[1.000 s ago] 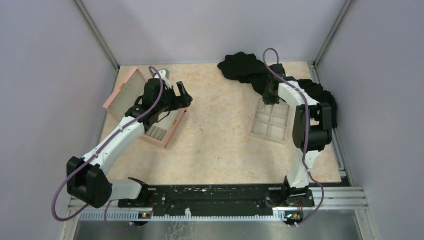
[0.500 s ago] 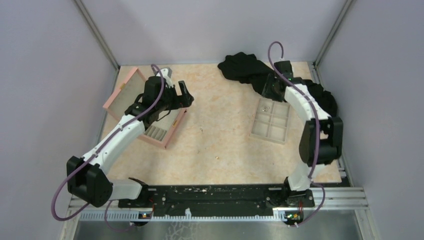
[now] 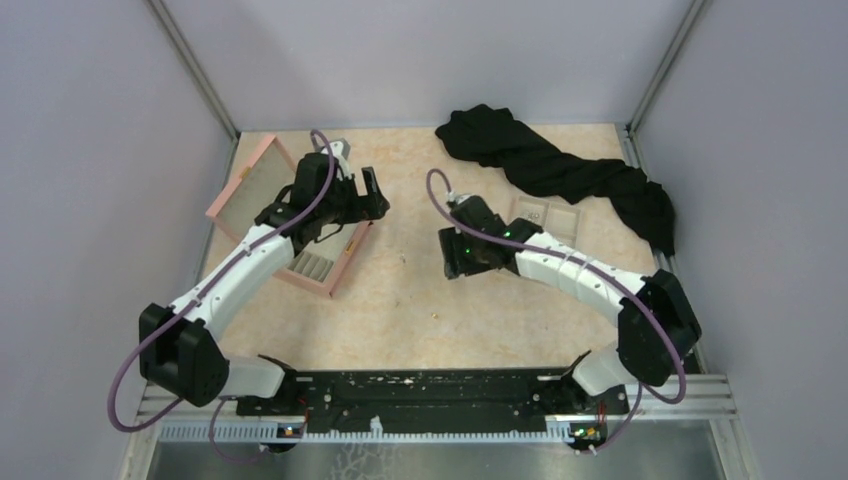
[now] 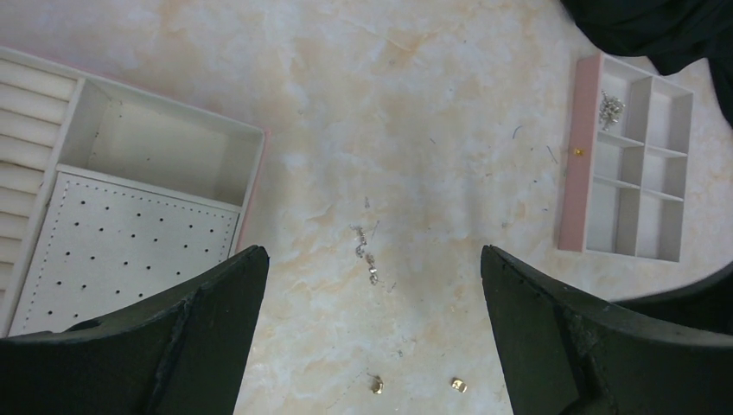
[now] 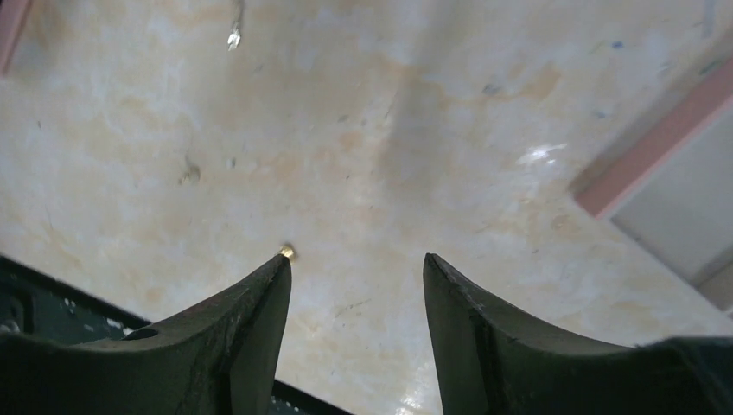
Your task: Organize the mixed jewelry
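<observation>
near frame centre, hovering spread-fingered and empty; seeing silver chain (image 4: 366, 252) under left gripper (image 4: 370, 259), gold speck (image 5: 287, 252) beside right gripper (image 5: 354, 259).

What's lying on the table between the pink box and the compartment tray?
A thin silvery chain and two gold specks lie between the pink box and the compartment tray, shown in the left wrist view.
</observation>
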`<action>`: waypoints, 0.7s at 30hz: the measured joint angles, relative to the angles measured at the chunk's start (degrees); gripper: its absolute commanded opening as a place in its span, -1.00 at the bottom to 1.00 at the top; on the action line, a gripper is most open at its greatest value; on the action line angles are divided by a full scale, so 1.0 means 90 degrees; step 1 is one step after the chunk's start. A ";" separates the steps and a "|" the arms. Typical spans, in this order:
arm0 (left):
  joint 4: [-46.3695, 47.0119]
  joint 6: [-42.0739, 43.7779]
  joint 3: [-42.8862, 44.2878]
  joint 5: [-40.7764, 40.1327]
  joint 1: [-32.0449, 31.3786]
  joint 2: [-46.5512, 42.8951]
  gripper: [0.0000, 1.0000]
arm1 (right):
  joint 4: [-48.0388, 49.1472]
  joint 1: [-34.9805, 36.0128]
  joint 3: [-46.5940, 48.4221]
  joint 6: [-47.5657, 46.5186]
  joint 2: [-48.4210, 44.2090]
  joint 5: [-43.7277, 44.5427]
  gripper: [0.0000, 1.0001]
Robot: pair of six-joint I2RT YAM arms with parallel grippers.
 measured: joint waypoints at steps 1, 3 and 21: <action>-0.0046 -0.0007 0.0022 -0.0056 0.0000 0.0027 0.97 | 0.0000 0.0223 -0.0087 0.0000 0.0005 -0.0005 0.19; -0.0214 -0.0039 0.0109 -0.0206 0.0000 0.0109 0.98 | 0.0036 0.0631 -0.0248 -0.0005 0.0007 0.0000 0.20; -0.1090 -0.0517 0.0860 -0.0816 0.0447 0.0192 0.97 | 0.1236 0.2091 -0.0906 0.0274 0.0969 0.0304 0.05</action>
